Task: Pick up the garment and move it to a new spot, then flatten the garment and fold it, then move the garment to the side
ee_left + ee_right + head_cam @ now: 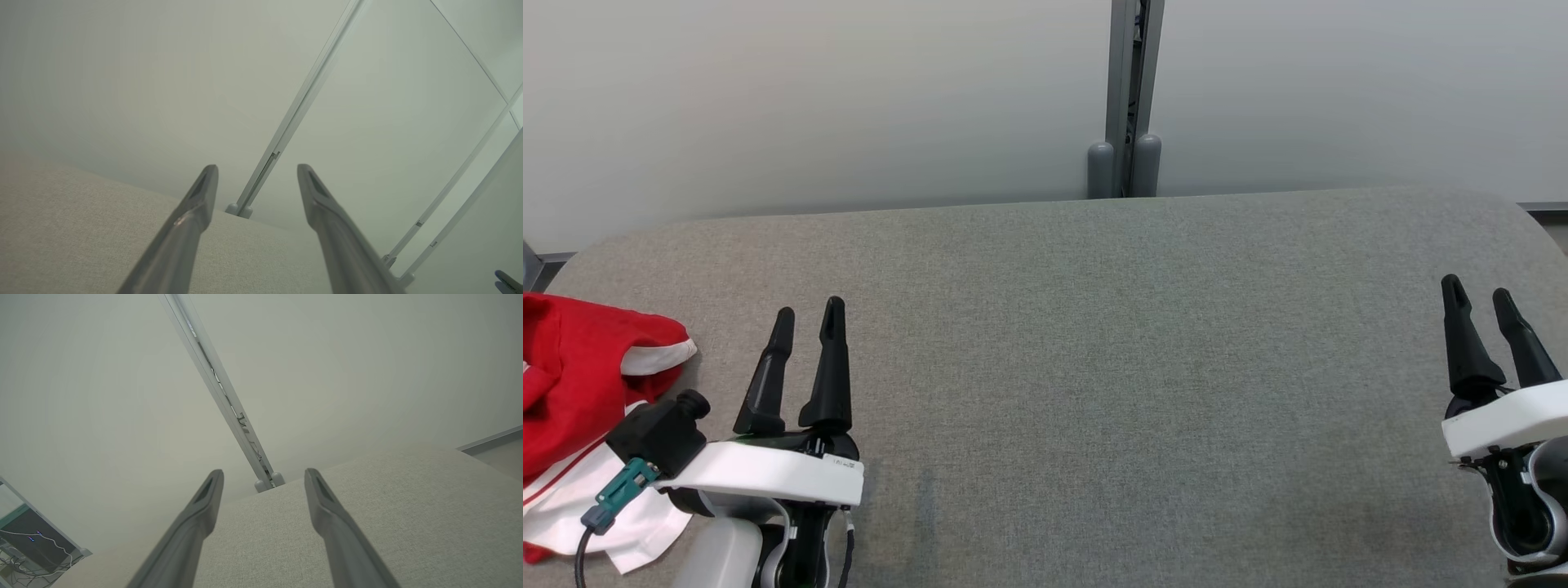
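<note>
A red and white garment (580,384) lies crumpled at the left edge of the grey fabric table (1094,367), partly cut off by the head view's border. My left gripper (809,314) hovers open just to the right of it, touching nothing. At the far right my right gripper (1478,294) is open too, with nothing between its fingers. In the left wrist view my left gripper (257,169) points over the table toward the pale wall. The right wrist view shows my right gripper (263,473) spread above the cloth surface.
A pale wall with a grey vertical post (1127,98) stands behind the table's far edge. The table's corners are rounded. A dark box with cables (28,543) shows at the lower left of the right wrist view.
</note>
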